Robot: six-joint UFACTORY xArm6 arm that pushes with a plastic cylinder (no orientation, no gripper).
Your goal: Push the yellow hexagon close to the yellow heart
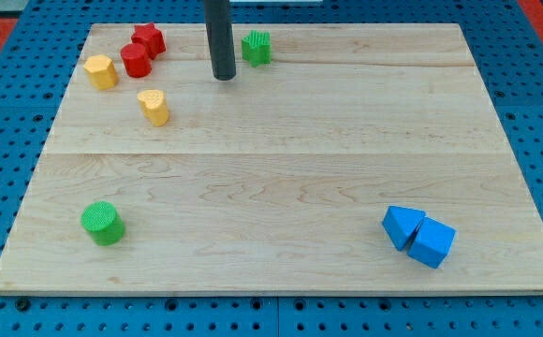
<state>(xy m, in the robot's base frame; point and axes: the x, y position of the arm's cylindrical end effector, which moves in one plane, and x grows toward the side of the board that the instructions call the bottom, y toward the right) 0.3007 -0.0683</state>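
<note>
My rig carries no hand at all, so nothing is held; I have only the rod, and my tip [223,77] rests on the table [281,178] near the view's top, just left of the green star [256,47] and apart from it.

The yellow hexagon [100,71] sits near the top-left corner, with the yellow heart [154,107] a short way down and to its right. They are already near each other but not touching.

As I judge it, the main risk is the approach. My tip is on the wrong side: to drive the hexagon toward the heart I need to get behind it, at its upper left. The red cylinder [136,60] sits just right of the hexagon, with the red star [148,40] touching it, and both lie between my tip and that spot. A straight sweep left would likely plough into the reds and shove them into the hexagon, or knock the heart away if I swing low.

There is also little table left beyond the hexagon, so an off-centre push could send it spinning toward the edge.

The green cylinder [101,223] and two blue blocks [418,235] at the bottom are well clear.
</note>
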